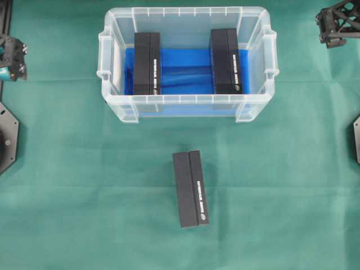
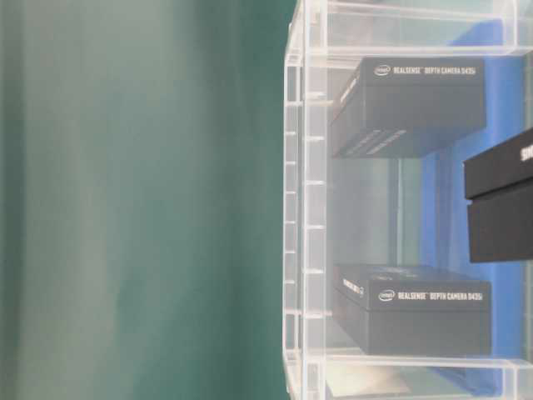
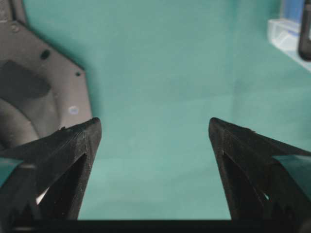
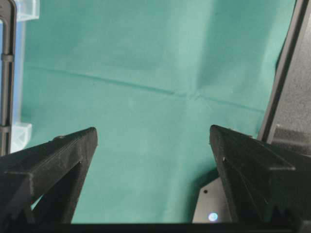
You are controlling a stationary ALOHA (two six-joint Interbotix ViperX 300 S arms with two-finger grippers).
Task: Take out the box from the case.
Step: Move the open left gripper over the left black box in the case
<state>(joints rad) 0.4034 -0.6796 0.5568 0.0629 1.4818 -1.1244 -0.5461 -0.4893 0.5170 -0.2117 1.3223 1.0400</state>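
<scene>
The case is a clear plastic bin at the top middle, lined with a blue cloth. Two black boxes stand on edge inside it, one at the left and one at the right. A third black box lies on the green cloth in front of the case. My left gripper sits at the far left edge, open and empty. My right gripper is at the top right corner, also open with nothing between its fingers. Both are well away from the case.
Green cloth covers the whole table. Black arm base plates sit at the left edge and right edge. A corner of the case shows in the left wrist view and the right wrist view.
</scene>
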